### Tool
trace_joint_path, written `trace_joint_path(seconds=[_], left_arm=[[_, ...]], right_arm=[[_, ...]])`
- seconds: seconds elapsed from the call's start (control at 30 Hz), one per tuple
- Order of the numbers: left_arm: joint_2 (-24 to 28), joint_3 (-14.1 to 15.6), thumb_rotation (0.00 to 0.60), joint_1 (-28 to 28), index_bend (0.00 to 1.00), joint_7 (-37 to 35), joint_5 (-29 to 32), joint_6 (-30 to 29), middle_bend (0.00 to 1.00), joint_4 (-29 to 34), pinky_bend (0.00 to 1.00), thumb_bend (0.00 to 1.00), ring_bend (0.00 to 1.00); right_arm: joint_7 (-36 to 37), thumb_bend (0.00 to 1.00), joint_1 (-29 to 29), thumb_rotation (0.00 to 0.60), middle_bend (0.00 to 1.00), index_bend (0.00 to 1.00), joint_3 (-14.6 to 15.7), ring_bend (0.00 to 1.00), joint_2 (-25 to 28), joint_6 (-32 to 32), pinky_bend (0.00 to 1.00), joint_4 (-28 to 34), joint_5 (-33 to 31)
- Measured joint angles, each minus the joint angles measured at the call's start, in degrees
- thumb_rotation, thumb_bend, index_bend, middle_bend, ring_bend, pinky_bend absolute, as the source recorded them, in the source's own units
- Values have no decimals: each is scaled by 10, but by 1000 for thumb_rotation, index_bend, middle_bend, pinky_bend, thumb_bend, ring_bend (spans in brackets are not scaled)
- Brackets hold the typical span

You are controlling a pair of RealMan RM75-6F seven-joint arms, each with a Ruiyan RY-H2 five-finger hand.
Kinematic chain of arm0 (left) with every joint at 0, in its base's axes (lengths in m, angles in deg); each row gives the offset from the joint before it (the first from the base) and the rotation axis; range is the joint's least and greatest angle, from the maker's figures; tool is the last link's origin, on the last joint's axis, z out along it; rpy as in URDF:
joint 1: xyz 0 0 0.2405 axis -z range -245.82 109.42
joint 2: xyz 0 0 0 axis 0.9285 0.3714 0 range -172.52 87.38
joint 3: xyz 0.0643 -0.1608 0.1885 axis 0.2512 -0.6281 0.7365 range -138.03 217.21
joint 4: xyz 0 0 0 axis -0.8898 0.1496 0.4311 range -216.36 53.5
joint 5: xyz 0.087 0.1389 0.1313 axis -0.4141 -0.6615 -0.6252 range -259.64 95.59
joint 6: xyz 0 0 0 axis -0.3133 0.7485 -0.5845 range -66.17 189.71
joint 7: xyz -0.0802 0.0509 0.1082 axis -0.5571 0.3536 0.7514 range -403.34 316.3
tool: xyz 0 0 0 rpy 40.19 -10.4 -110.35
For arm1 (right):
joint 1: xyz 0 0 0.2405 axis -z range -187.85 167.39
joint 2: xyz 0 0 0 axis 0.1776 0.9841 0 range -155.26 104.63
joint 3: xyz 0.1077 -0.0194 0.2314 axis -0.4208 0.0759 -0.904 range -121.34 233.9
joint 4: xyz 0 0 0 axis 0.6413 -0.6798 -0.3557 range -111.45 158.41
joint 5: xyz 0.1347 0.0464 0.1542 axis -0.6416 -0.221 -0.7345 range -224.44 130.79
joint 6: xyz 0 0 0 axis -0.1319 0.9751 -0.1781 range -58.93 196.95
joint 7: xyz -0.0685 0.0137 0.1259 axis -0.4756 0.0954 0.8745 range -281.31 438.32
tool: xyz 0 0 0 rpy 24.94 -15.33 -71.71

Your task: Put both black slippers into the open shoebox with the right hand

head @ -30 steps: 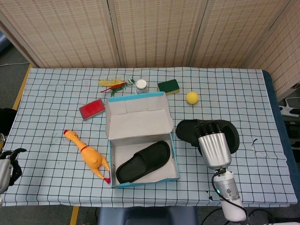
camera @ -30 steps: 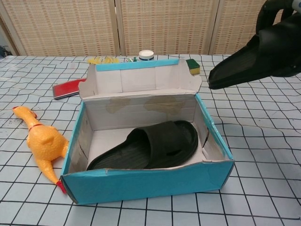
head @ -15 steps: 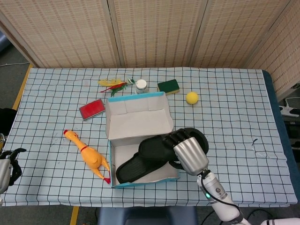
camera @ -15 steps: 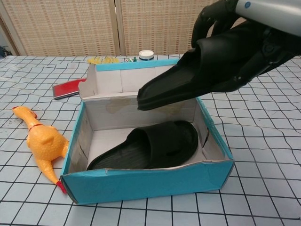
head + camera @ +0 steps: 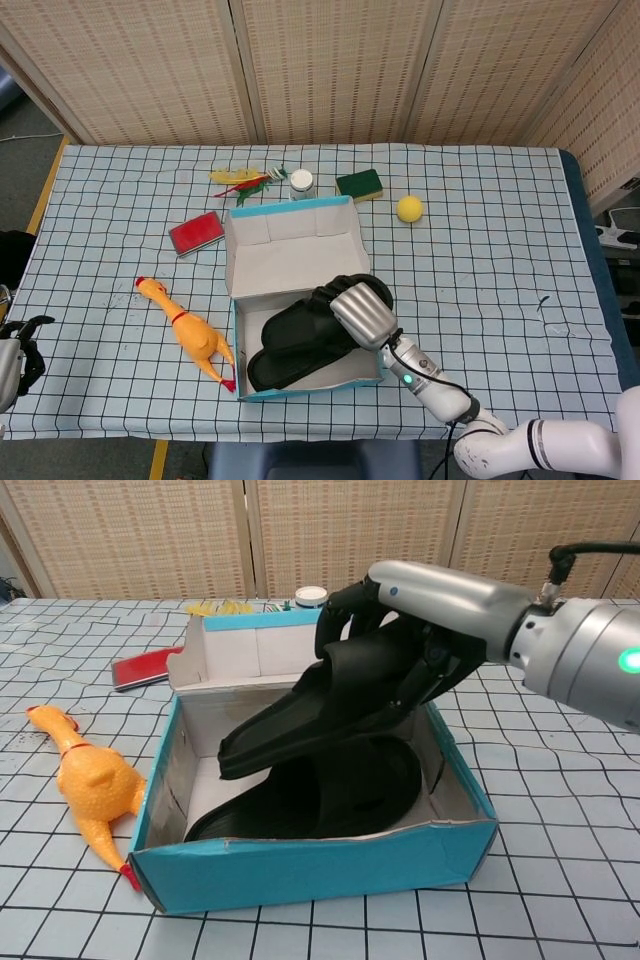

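Note:
The open blue shoebox [image 5: 301,205] [image 5: 300,870] sits mid-table with one black slipper [image 5: 275,367] [image 5: 340,800] lying flat on its floor. My right hand [image 5: 362,312] [image 5: 400,640] grips the second black slipper [image 5: 300,325] [image 5: 310,715] at its toe end and holds it tilted, heel down, inside the box just above the first slipper. Whether the two slippers touch is unclear. My left hand [image 5: 18,350] is at the far left edge, off the table, with curled dark fingers and nothing visible in it.
A yellow rubber chicken [image 5: 188,330] [image 5: 90,790] lies left of the box. Behind the box are a red block [image 5: 196,232], a white-lidded jar [image 5: 301,182], a green sponge [image 5: 359,184], a yellow ball [image 5: 409,208] and a yellow-green-red item [image 5: 243,178].
My right hand has carried the second slipper leftward from the table right of the box, over the box's right wall, and lowered it into the box above the first slipper.

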Motion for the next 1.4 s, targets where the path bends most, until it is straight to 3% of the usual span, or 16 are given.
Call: trace_joint_path(seconds=[0.43, 0.83, 1.03, 1.4], left_arm=[[1, 1, 600, -1, 287, -1, -2, -1, 273, 1, 432, 413, 283], [-2, 2, 600, 1, 287, 3, -3, 3, 274, -1, 433, 413, 282], [-2, 1, 600, 2, 287, 3, -2, 3, 273, -1, 433, 413, 283], [-1, 2, 600, 2, 287, 2, -3, 4, 274, 0, 433, 413, 282]], right_arm=[[96, 44, -12, 600, 461, 484, -7, 328, -58, 4, 264, -87, 48], [225, 44, -20, 600, 461, 486, -6, 328, -110, -7, 264, -205, 62], [272, 44, -21, 600, 460, 488, 3, 328, -120, -14, 264, -224, 75], [286, 43, -18, 600, 461, 488, 15, 328, -123, -15, 264, -237, 86]])
